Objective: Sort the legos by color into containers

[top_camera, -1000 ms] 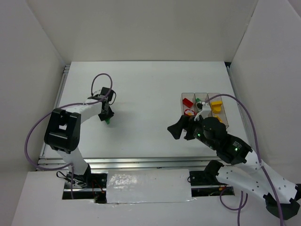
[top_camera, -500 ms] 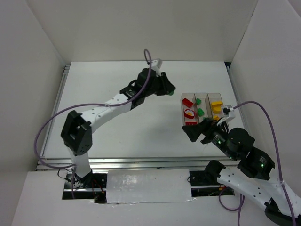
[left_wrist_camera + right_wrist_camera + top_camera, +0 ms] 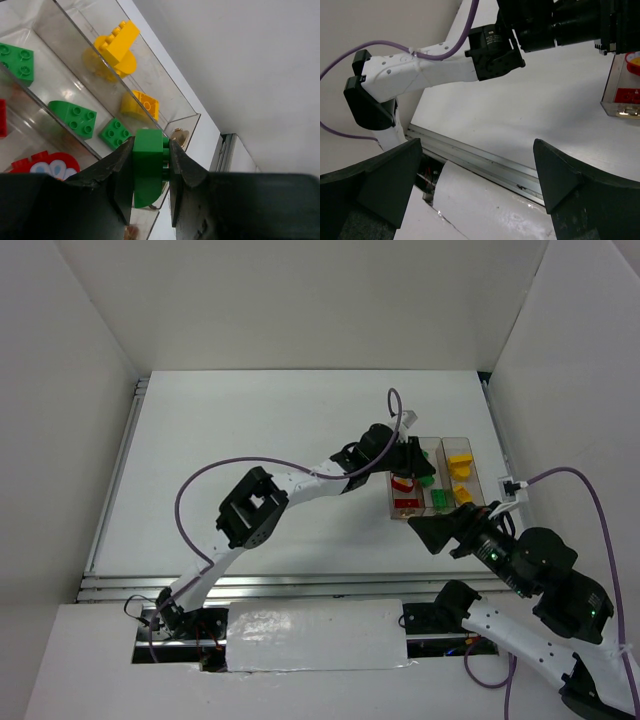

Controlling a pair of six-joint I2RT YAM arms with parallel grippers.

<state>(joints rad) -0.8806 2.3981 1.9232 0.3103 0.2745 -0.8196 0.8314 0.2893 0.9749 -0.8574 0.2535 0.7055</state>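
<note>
One small green plastic lego brick (image 3: pixel 148 165): hanging clamped by its sides between the black fingers (image 3: pixel 112 180) of the left gripper (image 3: pixel 150 147), over the row of three joined clear plastic bins (image 3: pixel 192 120), showing against the end of the middle compartment.

Lying in that compartment: three more green bricks (image 3: pixel 75 117). Lying in the neighbouring one: three yellow pieces (image 3: pixel 117 42). Showing on the other side: red piece with a round white face (image 3: pixel 47 165).

Hovering near the bins' end, above the white table (image 3: pixel 545 100): right gripper (image 3: pixel 477 155), spreading wide, gripping nothing.
</note>
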